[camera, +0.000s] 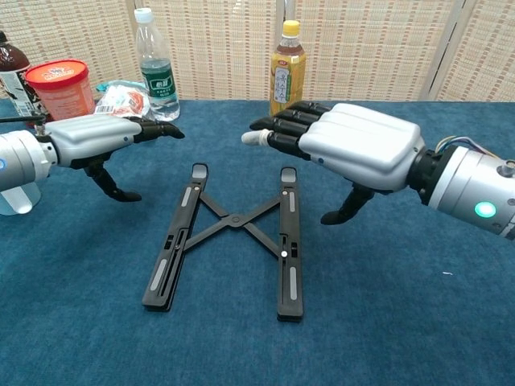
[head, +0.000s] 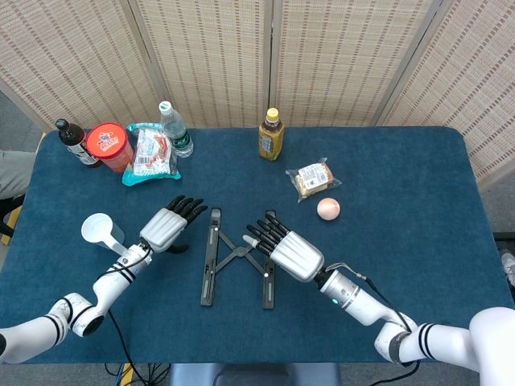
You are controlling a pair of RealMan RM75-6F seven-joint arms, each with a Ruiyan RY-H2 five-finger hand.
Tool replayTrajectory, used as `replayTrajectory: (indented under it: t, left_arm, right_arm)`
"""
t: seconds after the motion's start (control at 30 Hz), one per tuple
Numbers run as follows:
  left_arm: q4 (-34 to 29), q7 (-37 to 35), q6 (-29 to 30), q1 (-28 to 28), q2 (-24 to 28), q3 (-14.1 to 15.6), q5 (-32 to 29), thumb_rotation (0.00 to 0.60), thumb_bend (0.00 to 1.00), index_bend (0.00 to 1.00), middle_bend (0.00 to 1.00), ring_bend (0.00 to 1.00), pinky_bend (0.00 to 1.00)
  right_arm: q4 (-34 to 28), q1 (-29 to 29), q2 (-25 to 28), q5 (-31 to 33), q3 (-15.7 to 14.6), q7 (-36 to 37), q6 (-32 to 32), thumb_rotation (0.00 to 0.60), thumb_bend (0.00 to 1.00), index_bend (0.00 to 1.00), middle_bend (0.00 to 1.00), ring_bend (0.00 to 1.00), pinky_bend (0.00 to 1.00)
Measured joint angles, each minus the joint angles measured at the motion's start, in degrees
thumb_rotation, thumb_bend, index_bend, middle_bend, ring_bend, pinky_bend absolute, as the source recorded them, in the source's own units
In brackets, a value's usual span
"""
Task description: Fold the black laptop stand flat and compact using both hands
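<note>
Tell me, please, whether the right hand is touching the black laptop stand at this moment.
Apart. In the chest view the right hand hovers above the laptop stand, with blue table visible between thumb and rail.

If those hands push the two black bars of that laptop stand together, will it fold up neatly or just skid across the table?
The laptop stand looks foldable: two flat bars joined by a crossed linkage, so pushing inward probably scissors it shut. It lies flat, so tipping seems unlikely. On the blue tablecloth a one-sided push might slide it; the left hand and right hand, both open, flank it.

Black laptop stand (camera: pixel 233 241), dark blue table (head: pixel 418 169), silver-and-black hands, red tub (head: pixel 109 145), yellow-capped amber bottle (head: pixel 271 135)
</note>
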Motion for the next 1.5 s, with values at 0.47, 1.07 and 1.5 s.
replayTrajectory:
  t: [0.47,1.07,1.5]
  left_arm:
    - [6.2,-3.3,-1.6,-1.2,-4.6,0.3,-1.0,0.6,0.18,0.0,0.0,0.0,0.0]
    - [11.3,-9.2,-2.1,-2.6,-8.9,1.0,-0.5,0.6,0.18,0.0,0.0,0.0,0.0]
    - [12.2,-10.3,-2.2,-3.1,-9.9,0.9,-0.7,0.6,0.18,0.0,0.0,0.0,0.0]
  right_arm:
    - [2.9,0.0,-2.5,0.1,0.1,-0.1,-1.3,0.6,0.0,0.0,0.0,0.0,0.0]
    - [8.8,-0.1,-6.8,-1.2,-1.5,-0.1,-1.9,0.6,0.0,0.0,0.0,0.0,0.0]
    - [17.1,0.4,-11.9,-2.2,-1.5,2.4,-1.3,0.6,0.0,0.0,0.0,0.0,0.0]
